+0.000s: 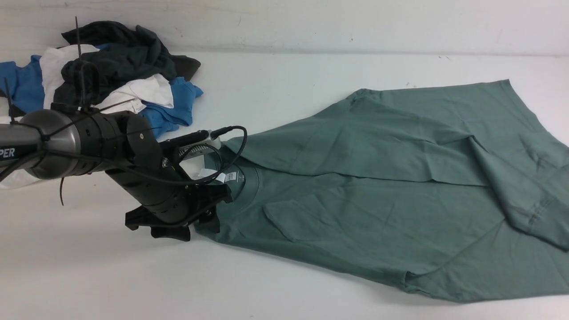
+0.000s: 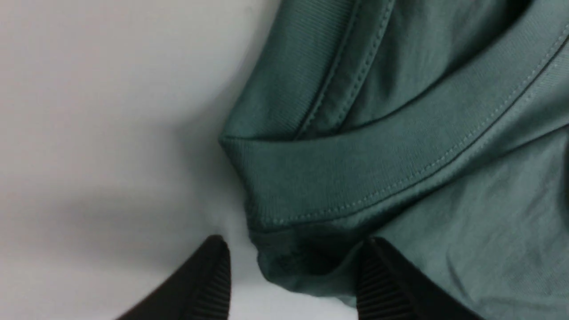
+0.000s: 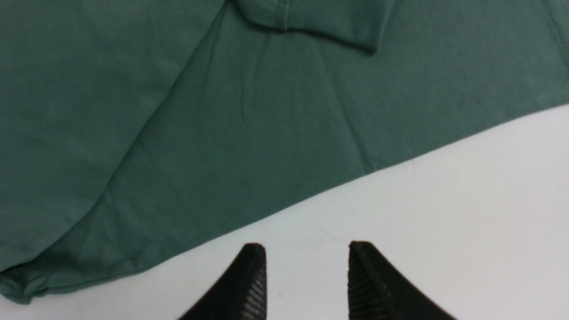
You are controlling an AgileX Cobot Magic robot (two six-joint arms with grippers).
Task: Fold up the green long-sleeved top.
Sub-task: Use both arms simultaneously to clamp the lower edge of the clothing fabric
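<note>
The green long-sleeved top (image 1: pixel 378 200) lies spread on the white table from the middle to the right, sleeves folded in over the body. Its neck points left, and the white neck label (image 1: pixel 224 176) shows. My left gripper (image 1: pixel 212 209) is low at the neck side of the top. In the left wrist view it (image 2: pixel 295 266) is open, its jaws straddling a fabric edge beside the ribbed collar (image 2: pixel 355 178). My right gripper (image 3: pixel 306 253) is open and empty over bare table, just off an edge of the top (image 3: pixel 222 133). It does not show in the front view.
A pile of clothes (image 1: pixel 120 66), dark charcoal, blue and white, lies at the back left behind my left arm. A folded sleeve cuff (image 3: pixel 311 18) lies on the top's body. The white table (image 1: pixel 289 75) ends at a wall at the back.
</note>
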